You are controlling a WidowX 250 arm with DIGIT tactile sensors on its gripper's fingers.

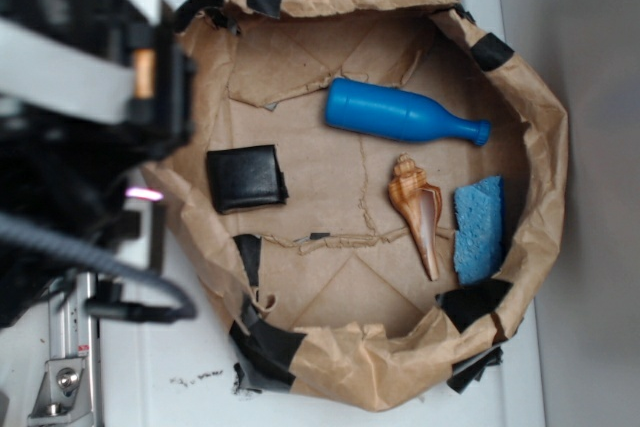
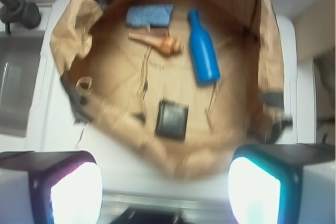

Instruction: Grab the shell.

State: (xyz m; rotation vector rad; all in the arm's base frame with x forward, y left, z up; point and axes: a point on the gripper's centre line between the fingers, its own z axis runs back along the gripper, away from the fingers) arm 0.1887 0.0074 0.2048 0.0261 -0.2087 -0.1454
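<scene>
Exterior view shows the arm (image 1: pixel 70 97) as a dark blurred mass at the left edge, outside the brown paper bowl (image 1: pixel 545 147), w/ cables and a metal bracket below it; the fingers aren't visible there. Wrist view adds what the exterior lacks: two glowing finger pads (image 2: pixel 76 192) at the bottom corners, wide apart, nothing between them, so the gripper (image 2: pixel 165 195) is open and sits near the bowl's near rim, well clear of the contents. Wrist view is blurred.

No readable brands, labels or writing on anything in either view.

The shell (image 1: pixel 417 209) lies flat on the bowl floor, right of centre in the exterior view, between the blue bottle (image 1: pixel 400 114) and the blue sponge (image 1: pixel 480 228). It's just beside the sponge, near the bottle but apart from it. Long axis runs roughly top to bottom in the exterior view: knobbly whorled end toward the bottle, pointed tail toward the bowl's lower rim, tilted slightly right. In the wrist view the shell (image 2: pixel 157 42) lies at the far side, axis left-right, tail pointing left, just under the sponge (image 2: pixel 149 16).

A black square pad (image 1: pixel 246 177) lies on the left of the floor, well apart from the shell.
</scene>
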